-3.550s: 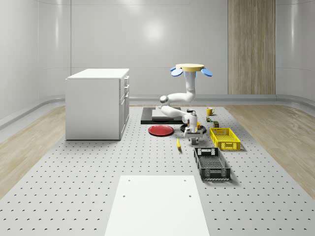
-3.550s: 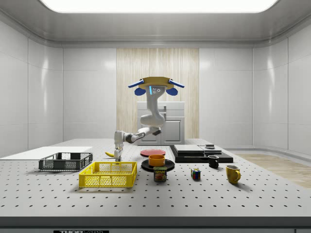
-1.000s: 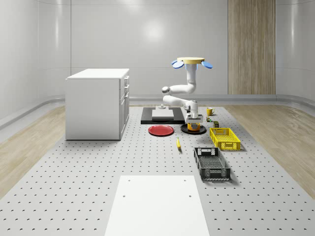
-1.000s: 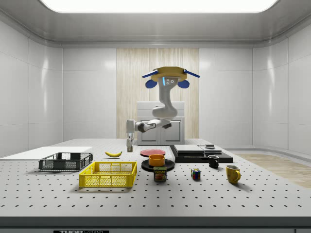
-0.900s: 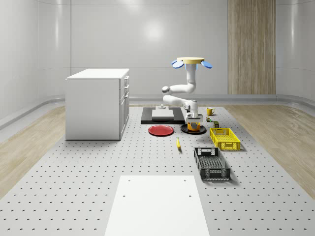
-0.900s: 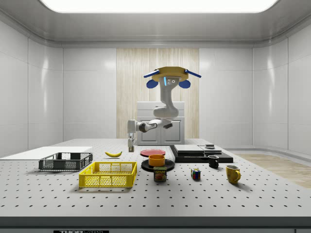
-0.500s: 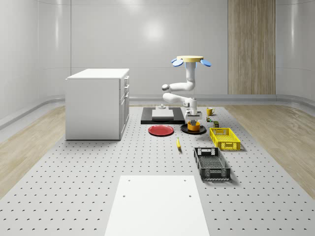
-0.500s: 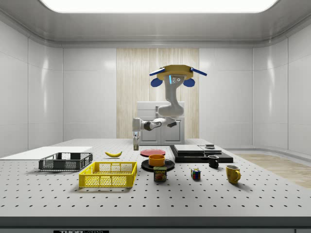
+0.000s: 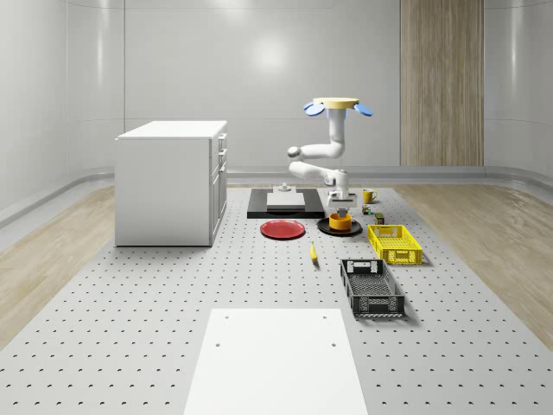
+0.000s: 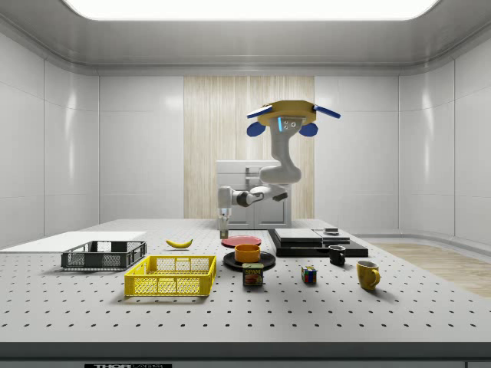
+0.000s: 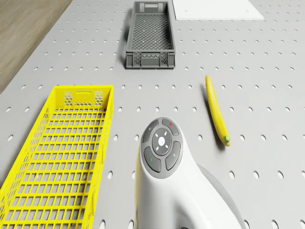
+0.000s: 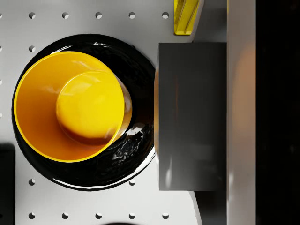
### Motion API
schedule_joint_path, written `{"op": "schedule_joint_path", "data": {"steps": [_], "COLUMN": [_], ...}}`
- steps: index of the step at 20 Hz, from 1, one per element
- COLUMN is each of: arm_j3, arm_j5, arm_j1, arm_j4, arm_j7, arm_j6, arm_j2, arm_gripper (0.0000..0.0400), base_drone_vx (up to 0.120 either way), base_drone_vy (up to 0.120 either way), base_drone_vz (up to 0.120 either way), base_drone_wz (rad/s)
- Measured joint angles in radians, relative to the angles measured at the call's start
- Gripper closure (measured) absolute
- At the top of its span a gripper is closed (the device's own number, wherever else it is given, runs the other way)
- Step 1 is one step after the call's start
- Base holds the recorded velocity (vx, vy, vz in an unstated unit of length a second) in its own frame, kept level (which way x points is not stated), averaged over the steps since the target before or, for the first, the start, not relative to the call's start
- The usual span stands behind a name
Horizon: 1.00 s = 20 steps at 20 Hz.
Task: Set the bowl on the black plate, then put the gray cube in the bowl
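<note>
The gripper (image 10: 224, 228) is clamped on the gray cube (image 12: 192, 117), which fills the gap between its jaws in the wrist view. 3.5 s ago it sat low at the table (image 9: 130, 303) near the banana (image 11: 217, 112). Since then it has lifted and travelled toward the side view's right, with the drone (image 10: 290, 116) shifting the same way. I judge the pickup done and the carry nearly over. Just beyond the cube, the bowl (image 12: 70, 105) stands upright on the black plate (image 12: 136, 65) and has not moved, so the first half of the task looks complete. The cube is not yet above the bowl's mouth: in the wrist view the bowl lies off to one side of it, and in the side view the gripper hangs higher than the bowl and slightly to its left. The drone hovers high over the table, past the plate toward the side view's right.
</note>
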Motion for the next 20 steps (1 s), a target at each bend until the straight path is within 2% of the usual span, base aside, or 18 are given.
{"op": "schedule_joint_path", "data": {"steps": [8, 14, 20], "arm_j3": [0.000, 0.000, 0.000], "arm_j5": [0.001, 0.001, 0.002], "arm_j1": [-0.001, -0.001, -0.002], "arm_j4": [0.000, 0.000, 0.000], "arm_j7": [0.001, 0.001, 0.001], "arm_j6": [0.001, 0.002, 0.003], "arm_j2": [-0.002, -0.003, -0.004], "arm_gripper": [0.0150, 0.0150, 0.0150], "base_drone_vx": [-0.120, -0.120, -0.120], "base_drone_vy": [0.000, 0.000, 0.000], "base_drone_vz": [0.000, -0.113, -0.007], "base_drone_wz": [0.000, 0.000, 0.000]}}
